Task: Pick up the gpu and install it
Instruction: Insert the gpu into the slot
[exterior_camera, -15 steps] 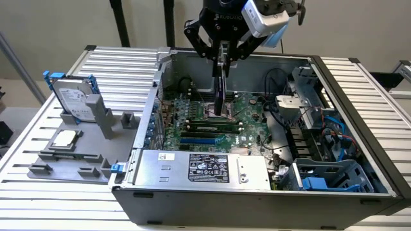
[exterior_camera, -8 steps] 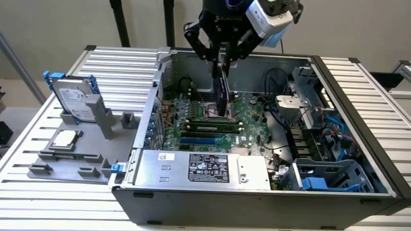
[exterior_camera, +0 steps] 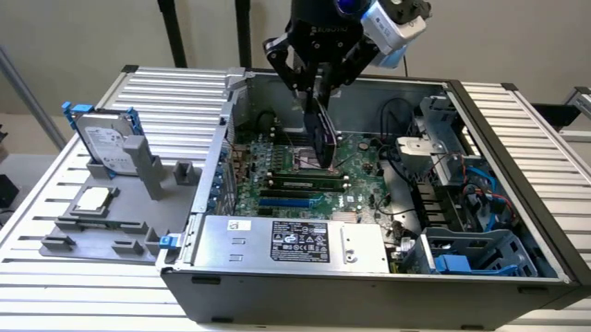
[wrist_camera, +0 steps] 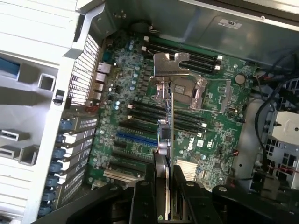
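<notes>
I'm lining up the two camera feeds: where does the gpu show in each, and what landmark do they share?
Exterior view: the gpu hangs from the gripper above the green motherboard.
Wrist view: the gpu is seen edge-on, clamped between the fingers, its silver bracket at the far end.
Shared landmark: the blue slot on the motherboard.

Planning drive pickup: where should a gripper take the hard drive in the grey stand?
I'd grip the hard drive at its upper end, from above, fingers on both flat faces: it stands on edge, the grey stand covering its lower part.
</notes>
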Robot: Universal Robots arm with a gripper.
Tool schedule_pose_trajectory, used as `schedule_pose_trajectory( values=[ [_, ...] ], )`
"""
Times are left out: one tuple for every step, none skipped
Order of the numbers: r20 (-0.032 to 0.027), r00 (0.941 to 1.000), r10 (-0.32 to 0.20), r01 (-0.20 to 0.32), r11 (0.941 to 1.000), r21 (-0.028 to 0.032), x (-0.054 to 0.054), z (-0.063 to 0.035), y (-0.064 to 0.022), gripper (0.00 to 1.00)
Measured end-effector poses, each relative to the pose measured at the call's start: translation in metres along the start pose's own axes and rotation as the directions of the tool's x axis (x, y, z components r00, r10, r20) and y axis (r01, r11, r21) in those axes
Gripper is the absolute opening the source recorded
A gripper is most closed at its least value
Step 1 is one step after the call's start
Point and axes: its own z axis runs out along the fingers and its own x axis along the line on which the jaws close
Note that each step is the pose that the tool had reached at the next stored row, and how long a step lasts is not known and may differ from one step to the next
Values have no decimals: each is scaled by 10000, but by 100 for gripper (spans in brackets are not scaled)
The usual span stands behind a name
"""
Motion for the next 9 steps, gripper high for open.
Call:
schedule_pose_trajectory(
  values=[
    [-9,9998,-179,179,9998,-2,0,4,0,0],
    [-18,9993,-365,365,9993,-5,0,8,-1,0],
    [-27,9985,-539,539,9985,-7,0,12,-1,0],
    [-36,9974,-717,717,9974,-10,0,16,-1,0],
    [-45,9959,-903,903,9959,-13,0,21,-1,0],
    [-55,9940,-1091,1091,9940,-16,0,25,-2,0],
    [-63,9920,-1265,1264,9920,-20,0,29,-1,0],
    [-72,9894,-1453,1453,9894,-24,0,34,-2,0],
    [-82,9866,-1631,1631,9866,-27,0,37,-2,0]
  ],
)
